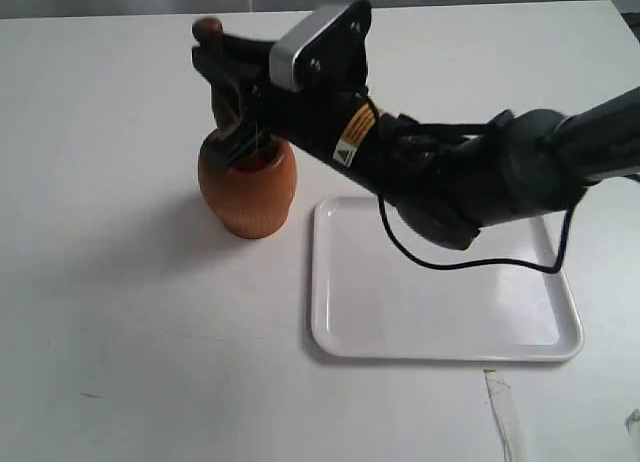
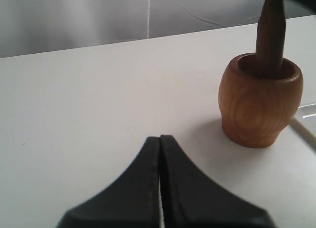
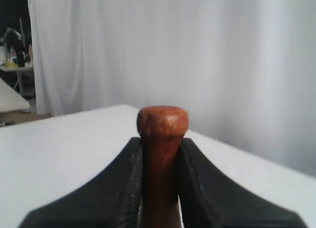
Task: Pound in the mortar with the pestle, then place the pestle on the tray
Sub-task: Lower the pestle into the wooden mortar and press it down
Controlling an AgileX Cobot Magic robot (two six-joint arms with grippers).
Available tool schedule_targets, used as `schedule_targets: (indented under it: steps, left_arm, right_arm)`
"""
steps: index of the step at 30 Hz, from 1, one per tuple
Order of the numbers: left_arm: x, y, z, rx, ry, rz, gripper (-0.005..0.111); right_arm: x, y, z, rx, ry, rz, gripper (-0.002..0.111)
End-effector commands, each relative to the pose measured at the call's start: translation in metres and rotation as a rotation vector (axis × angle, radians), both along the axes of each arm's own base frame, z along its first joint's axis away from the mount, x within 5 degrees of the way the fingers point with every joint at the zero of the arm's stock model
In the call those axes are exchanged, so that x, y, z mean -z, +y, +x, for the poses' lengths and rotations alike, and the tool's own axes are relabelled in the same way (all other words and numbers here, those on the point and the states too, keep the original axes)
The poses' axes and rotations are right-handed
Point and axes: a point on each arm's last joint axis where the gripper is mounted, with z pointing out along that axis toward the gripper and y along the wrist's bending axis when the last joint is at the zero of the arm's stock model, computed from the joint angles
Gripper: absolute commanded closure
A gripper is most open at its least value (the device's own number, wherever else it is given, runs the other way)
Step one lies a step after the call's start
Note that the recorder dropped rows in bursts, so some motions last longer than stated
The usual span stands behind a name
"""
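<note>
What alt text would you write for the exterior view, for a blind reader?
The right gripper holds a dark wooden pestle inside a reddish-brown wooden mortar on a white table. A white rectangular tray lies beside the mortar, under the robot's arm.

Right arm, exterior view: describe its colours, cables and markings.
The right arm is black with rounded shells. A silver-grey rectangular camera housing with rounded corners sits at its wrist, near a yellow warning sticker. A thin black cable hangs off it. Its pincer fingers are black and tapered.
</note>
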Motion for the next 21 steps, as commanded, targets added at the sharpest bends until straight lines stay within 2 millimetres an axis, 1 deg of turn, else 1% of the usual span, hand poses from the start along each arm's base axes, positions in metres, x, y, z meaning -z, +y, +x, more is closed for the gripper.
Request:
schedule_targets:
  steps: [1,3,6,8,11,14,16,18,20,21]
  left_arm:
    - [0.000,-0.001,0.000,0.006,-0.004,-0.015,0.107]
    - [0.000,-0.001,0.000,0.006,-0.004,-0.015,0.107]
    - [0.000,-0.001,0.000,0.006,-0.004,-0.015,0.107]
    - [0.000,-0.001,0.000,0.006,-0.004,-0.015,0.107]
    - [0.000,-0.001,0.000,0.006,-0.004,-0.015,0.107]
    - [0.000,-0.001,0.000,0.006,-0.004,-0.015,0.107]
    - [0.000,-0.001,0.000,0.006,-0.004,-0.015,0.107]
    - [0.000,-0.001,0.000,0.006,-0.004,-0.015,0.107]
    - [0.000,-0.001,0.000,0.006,-0.004,-0.015,0.107]
    - [0.000,-0.001,0.000,0.006,-0.004,-0.015,0.107]
  right_arm:
    - [0.030,0.002,0.002,-0.009,0.077,-0.029,0.108]
    - [0.025,0.002,0.002,-0.013,0.061,0.005,0.108]
    - [0.003,0.000,0.002,-0.005,0.015,0.090,0.108]
    - [-0.020,-0.003,0.001,0.013,-0.017,0.139,0.108]
    - [-0.065,-0.011,-0.005,0.019,-0.111,0.220,0.108]
    - [-0.108,-0.022,-0.015,0.016,-0.200,0.301,0.108]
    - [-0.124,-0.028,-0.019,0.026,-0.226,0.297,0.108]
    - [-0.131,-0.030,-0.022,0.028,-0.243,0.265,0.108]
    - [-0.130,-0.029,-0.023,0.021,-0.247,0.230,0.108]
    - [-0.126,-0.028,-0.022,0.021,-0.235,0.210,0.108]
